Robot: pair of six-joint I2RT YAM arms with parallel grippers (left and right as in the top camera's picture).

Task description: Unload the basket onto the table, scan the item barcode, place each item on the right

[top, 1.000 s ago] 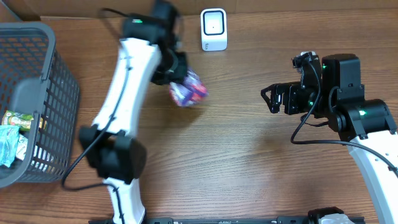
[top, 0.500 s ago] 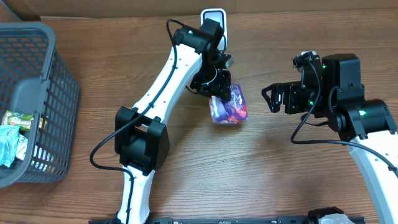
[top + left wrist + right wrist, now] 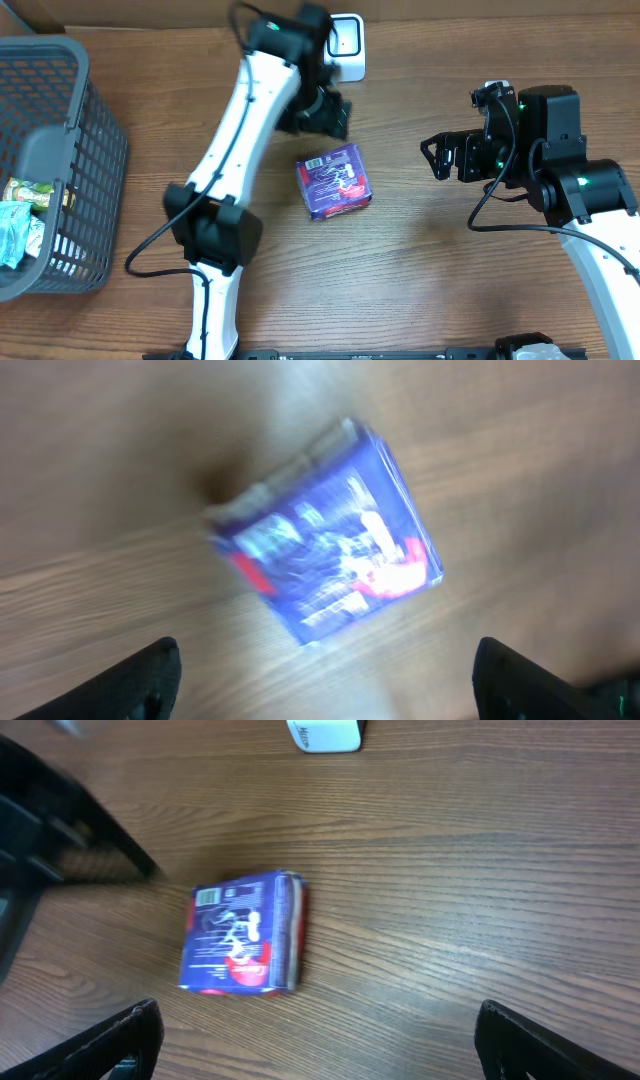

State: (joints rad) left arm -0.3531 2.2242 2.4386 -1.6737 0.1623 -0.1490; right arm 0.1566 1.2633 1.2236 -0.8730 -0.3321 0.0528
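The purple packet [image 3: 335, 180] lies loose on the table [image 3: 450, 290] just below the white scanner [image 3: 345, 47]; the left gripper [image 3: 318, 110] hangs between them, jaws spread and empty; the right gripper [image 3: 437, 158], off to the scanner's right, also gapes empty.

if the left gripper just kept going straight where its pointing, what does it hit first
Most likely the purple packet lying flat on the table: it sits centred ahead of the open left gripper. The view is blurred, so how far off is unclear.
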